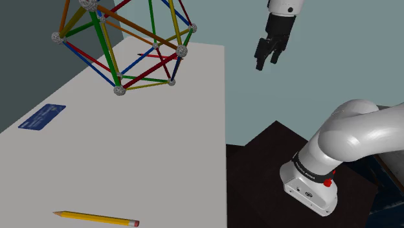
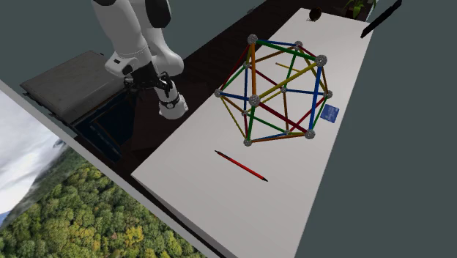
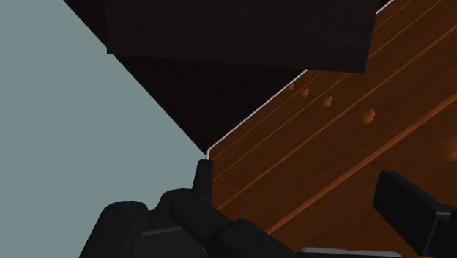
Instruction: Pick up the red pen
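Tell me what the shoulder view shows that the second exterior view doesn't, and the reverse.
The shoulder view gives the red dot on the arm and the fingers plainly apart. The second exterior view gives a forest scene and the red pen in plain sight, clear of the rod-and-ball frame. Both share the white table, that frame and the blue card.

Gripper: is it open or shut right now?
Open. The gripper shows two black fingers standing well apart in the wrist view, clasping nothing.
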Robot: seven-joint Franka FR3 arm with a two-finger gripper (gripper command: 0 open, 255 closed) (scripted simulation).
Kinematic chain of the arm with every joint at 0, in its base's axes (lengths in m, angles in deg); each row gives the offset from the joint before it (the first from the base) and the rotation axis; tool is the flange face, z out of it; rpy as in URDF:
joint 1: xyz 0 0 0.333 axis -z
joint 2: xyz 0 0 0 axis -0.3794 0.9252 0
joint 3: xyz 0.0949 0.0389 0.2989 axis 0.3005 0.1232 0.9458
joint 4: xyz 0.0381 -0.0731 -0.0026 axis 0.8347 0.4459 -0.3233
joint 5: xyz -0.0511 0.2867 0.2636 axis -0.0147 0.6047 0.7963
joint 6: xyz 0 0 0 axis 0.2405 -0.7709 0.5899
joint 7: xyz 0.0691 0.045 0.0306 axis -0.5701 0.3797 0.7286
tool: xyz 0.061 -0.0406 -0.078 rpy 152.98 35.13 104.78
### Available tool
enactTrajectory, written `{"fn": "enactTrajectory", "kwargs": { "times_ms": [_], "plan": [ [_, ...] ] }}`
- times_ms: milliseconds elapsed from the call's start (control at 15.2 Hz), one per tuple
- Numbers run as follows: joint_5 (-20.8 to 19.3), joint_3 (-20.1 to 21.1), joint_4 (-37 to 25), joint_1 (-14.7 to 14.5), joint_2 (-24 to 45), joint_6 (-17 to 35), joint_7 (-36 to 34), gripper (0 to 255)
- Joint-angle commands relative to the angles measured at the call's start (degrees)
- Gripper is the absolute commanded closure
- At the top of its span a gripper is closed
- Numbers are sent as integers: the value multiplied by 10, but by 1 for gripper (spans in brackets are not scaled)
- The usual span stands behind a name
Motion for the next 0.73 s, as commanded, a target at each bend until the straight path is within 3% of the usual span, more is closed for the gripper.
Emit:
{"fn": "enactTrajectory", "kwargs": {
  "times_ms": [0, 660],
  "plan": [
    [0, 0, 0, 0, 0, 0, 0, 0],
    [3, 6, -180, -53, 229, 48, 112, 0]
  ]
}}
